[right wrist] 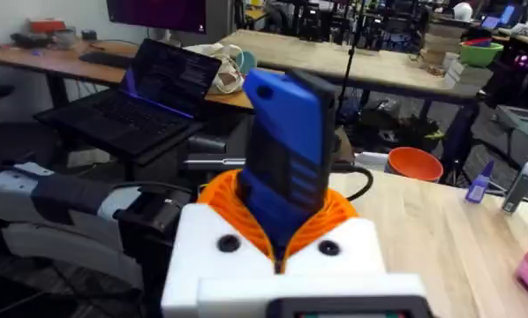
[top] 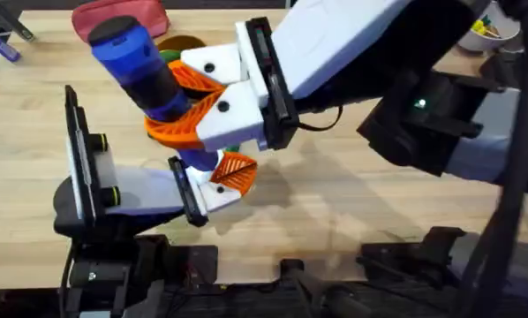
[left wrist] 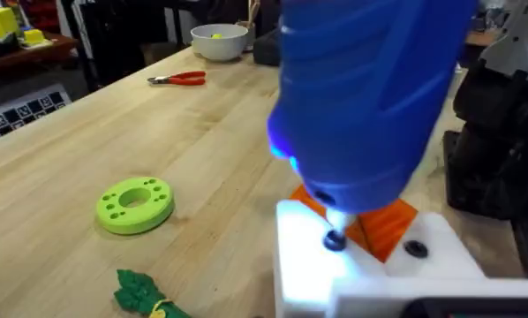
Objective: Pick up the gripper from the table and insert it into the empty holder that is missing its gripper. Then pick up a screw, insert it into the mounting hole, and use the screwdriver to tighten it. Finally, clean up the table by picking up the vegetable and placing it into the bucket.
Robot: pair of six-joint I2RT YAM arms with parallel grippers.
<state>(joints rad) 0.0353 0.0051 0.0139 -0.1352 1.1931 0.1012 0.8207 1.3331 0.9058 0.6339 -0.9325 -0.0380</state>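
Overhead: right hand (top: pixel 193 106) clamped around the upright blue screwdriver (top: pixel 145 71), left hand at its lower end.

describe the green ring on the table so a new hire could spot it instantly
Start at the wooden table in the left wrist view, on the open stretch beside the blue screwdriver. The green ring lies flat there: a lime disc with a big centre hole and small holes around it. The leafy toy vegetable nearby is darker and irregular; the red-handled pliers lie farther off.

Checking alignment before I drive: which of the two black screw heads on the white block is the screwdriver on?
The screw head directly beneath the blue screwdriver tip; the other head sits uncovered beside it.
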